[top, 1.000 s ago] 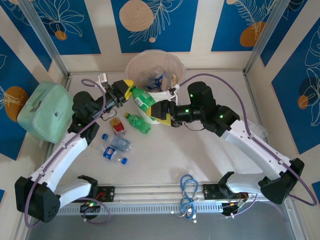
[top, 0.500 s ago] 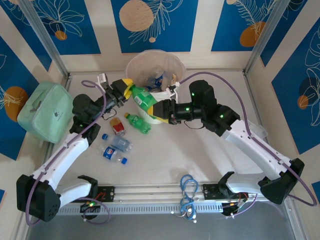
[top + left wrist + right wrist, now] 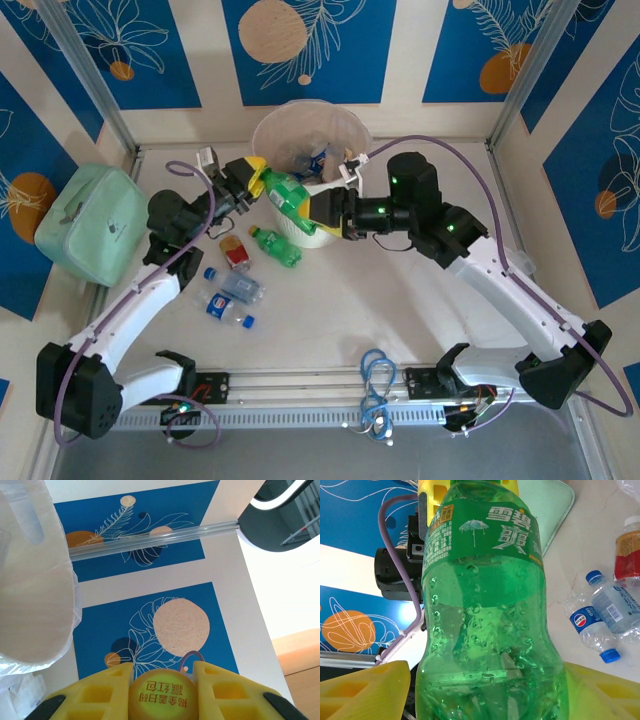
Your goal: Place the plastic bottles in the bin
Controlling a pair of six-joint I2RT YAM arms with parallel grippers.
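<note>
A green plastic bottle (image 3: 287, 193) hangs level in the air just in front of the bin (image 3: 268, 128), a cream-white wastebasket with a clear liner and several bottles inside. My left gripper (image 3: 257, 180) is shut on its yellow cap (image 3: 162, 700). My right gripper (image 3: 318, 212) has a finger on each side of the bottle's lower body (image 3: 485, 605), close against it; whether they press on it I cannot tell. On the table lie another green bottle (image 3: 276, 246), a red-filled one (image 3: 236, 253) and two clear blue-capped ones (image 3: 232, 290).
A mint-green bag (image 3: 88, 222) sits at the left wall. A blue cable coil (image 3: 377, 385) lies by the front rail. The bin's wall and liner (image 3: 35, 605) are close on the left in the left wrist view. Blue leaf-printed wall panels lie to the right.
The green bottle has barely moved. My right gripper has slid further onto the bottle's lower end.
</note>
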